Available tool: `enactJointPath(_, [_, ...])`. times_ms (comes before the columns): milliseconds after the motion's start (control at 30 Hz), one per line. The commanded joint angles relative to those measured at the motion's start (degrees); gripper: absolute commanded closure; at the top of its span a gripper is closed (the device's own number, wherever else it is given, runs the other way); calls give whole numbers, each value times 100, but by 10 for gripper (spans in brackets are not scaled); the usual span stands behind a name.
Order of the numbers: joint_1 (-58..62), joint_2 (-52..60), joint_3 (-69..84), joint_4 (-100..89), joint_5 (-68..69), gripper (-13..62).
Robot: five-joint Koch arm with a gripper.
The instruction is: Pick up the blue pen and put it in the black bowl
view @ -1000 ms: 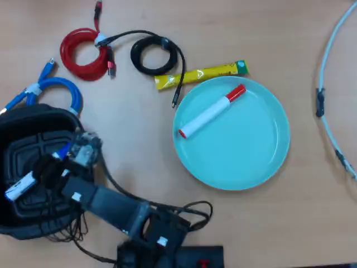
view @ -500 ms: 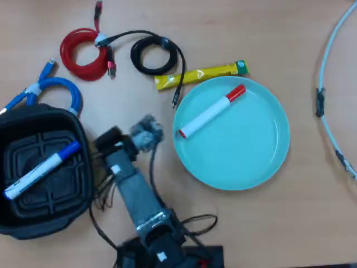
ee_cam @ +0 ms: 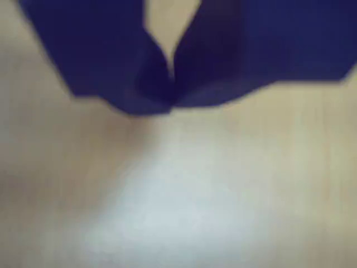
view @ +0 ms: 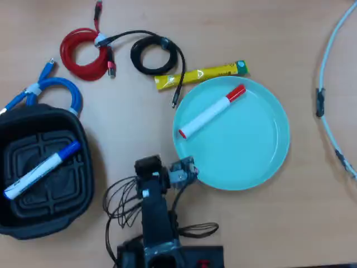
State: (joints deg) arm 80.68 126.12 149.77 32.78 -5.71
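Now the blue pen point(view: 42, 169) lies in the black bowl point(view: 83, 190); end effector point(ee_cam: 170, 84) seemingly together, empty.

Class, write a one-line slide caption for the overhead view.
Blue pen lies in the black bowl; gripper rests beside the teal plate.

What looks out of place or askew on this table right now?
Nothing stands out. The blue pen lies diagonally inside the black bowl, and the red-capped marker lies on the teal plate. The coiled cables and yellow sachet lie tidy on the table.
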Motion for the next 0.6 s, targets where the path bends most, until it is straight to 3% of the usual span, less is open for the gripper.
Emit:
enactJointPath(0, [114,220,-79,-527,-44,557])
enactJointPath(267, [343,316,659,-1011,35,557])
enactJointPath(567, [378,378,1802,-2786,202,557])
